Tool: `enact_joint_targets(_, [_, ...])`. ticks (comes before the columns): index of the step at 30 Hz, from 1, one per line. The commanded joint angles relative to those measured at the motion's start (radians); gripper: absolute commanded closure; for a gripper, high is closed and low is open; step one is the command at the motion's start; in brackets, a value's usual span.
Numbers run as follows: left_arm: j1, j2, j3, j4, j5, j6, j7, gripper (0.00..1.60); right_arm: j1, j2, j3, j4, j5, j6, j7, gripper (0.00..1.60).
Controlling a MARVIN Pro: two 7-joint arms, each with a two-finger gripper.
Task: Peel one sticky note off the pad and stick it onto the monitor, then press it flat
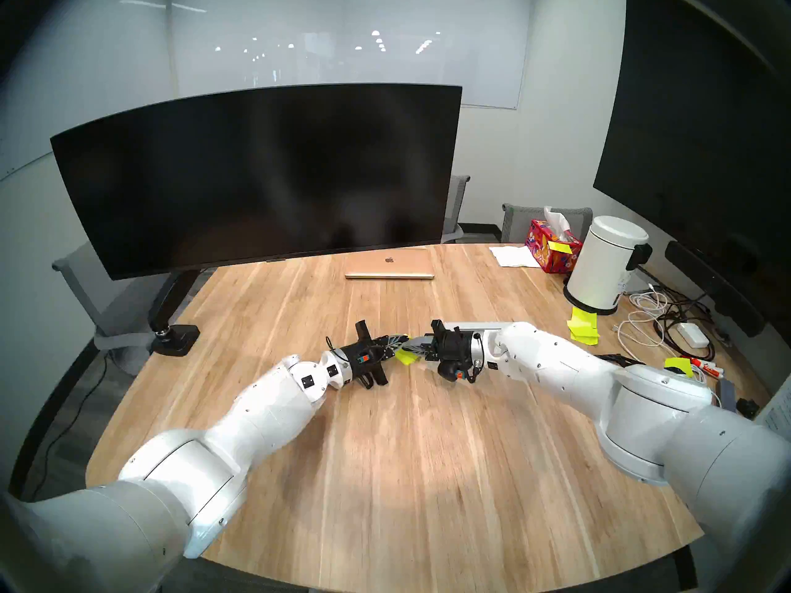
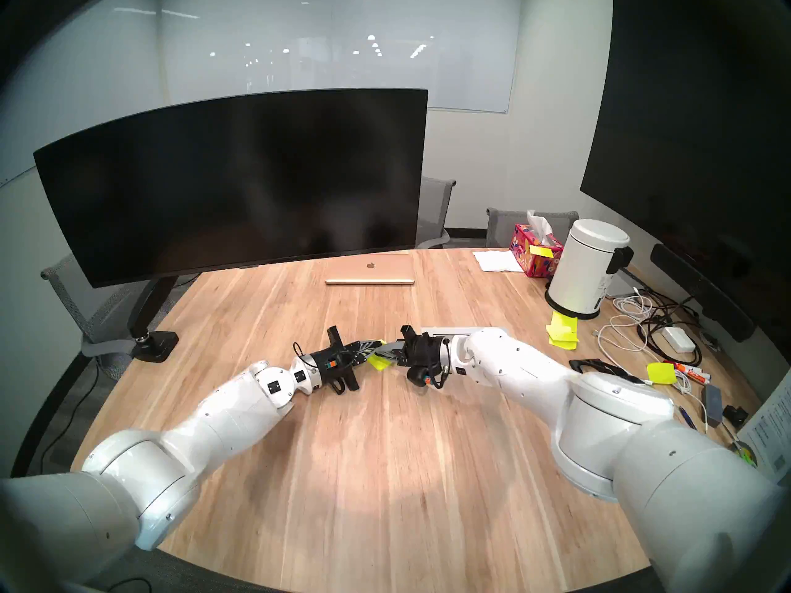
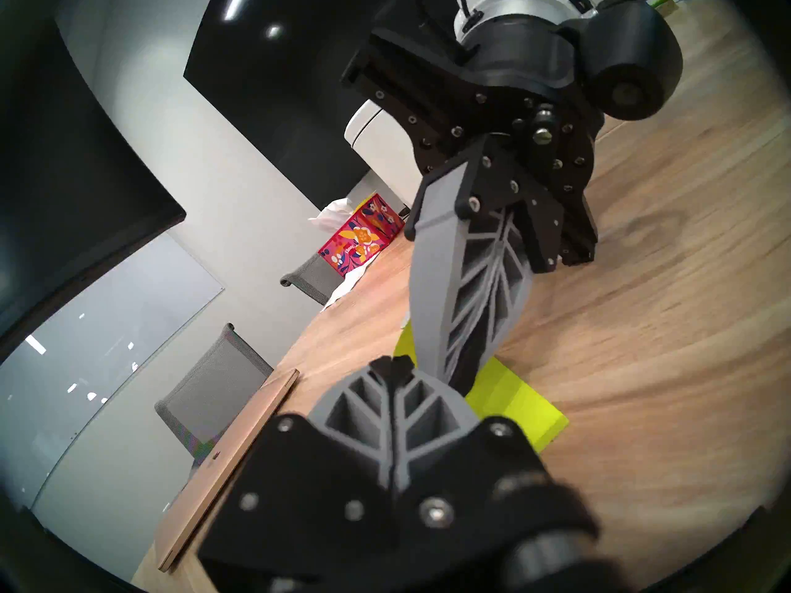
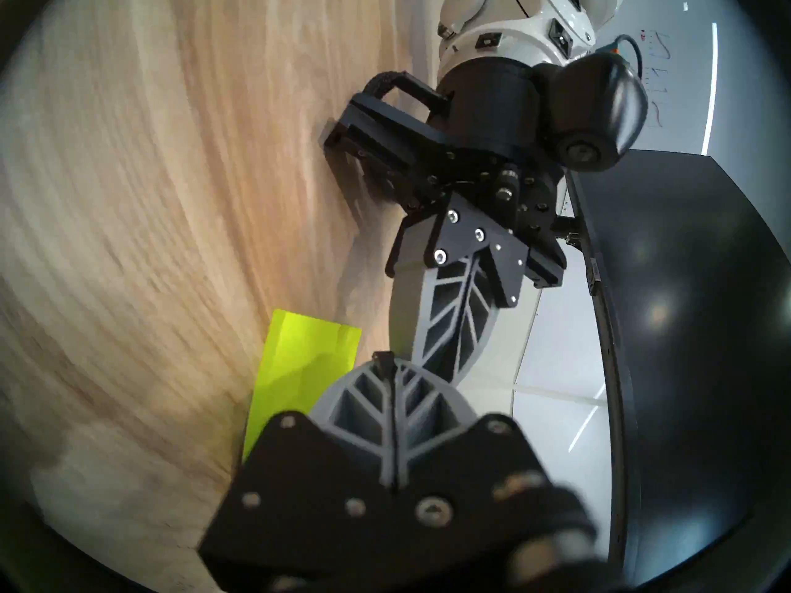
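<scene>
The pad (image 1: pixel 405 357) is a neon yellow-green square lying mid-table; it also shows in the left wrist view (image 3: pixel 513 404) and the right wrist view (image 4: pixel 304 365). My left gripper (image 1: pixel 403 338) and right gripper (image 1: pixel 410 345) meet tip to tip right over it, both shut. The right gripper's fingers (image 3: pixel 453 314) hover a little above the table, not on the pad. A small yellow-green edge (image 3: pixel 404 348) shows beside the left gripper (image 3: pixel 391 365); whether a sticky note is pinched does not show. The wide curved black monitor (image 1: pixel 257 181) stands behind, its screen bare.
A closed gold laptop (image 1: pixel 389 265) lies under the monitor's right end. Back right stand a tissue box (image 1: pixel 552 245), a white bin (image 1: pixel 603 262), a heap of yellow-green notes (image 1: pixel 583 327) and tangled cables (image 1: pixel 659 322). The monitor arm's base (image 1: pixel 173 335) is clamped at the left edge.
</scene>
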Motion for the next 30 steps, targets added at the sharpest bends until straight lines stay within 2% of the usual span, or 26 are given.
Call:
enact_joint_targets(1, [0.014, -0.004, 0.009, 0.025, 0.007, 0.013, -0.002, 1.6, -0.019, -0.03, -0.034, 0.059, -0.029, -0.02, 0.01, 1.6])
enact_joint_targets(7, [0.006, -0.008, 0.011, 0.037, 0.007, 0.012, -0.003, 1.6, 0.007, -0.007, -0.095, 0.042, -0.109, -0.031, -0.029, 1.6])
enact_joint_targets(19, [-0.013, -0.022, 0.016, 0.069, 0.004, 0.004, -0.007, 1.6, 0.043, -0.015, -0.156, 0.076, -0.19, -0.061, -0.105, 1.6])
enact_joint_targets(28, [-0.026, -0.026, 0.015, 0.095, -0.001, -0.008, -0.014, 1.6, 0.055, -0.059, -0.168, 0.155, -0.206, -0.077, -0.14, 1.6])
enact_joint_targets(30, [-0.028, -0.026, 0.014, 0.1, -0.002, -0.009, -0.014, 1.6, 0.049, -0.077, -0.145, 0.19, -0.178, -0.086, -0.13, 1.6])
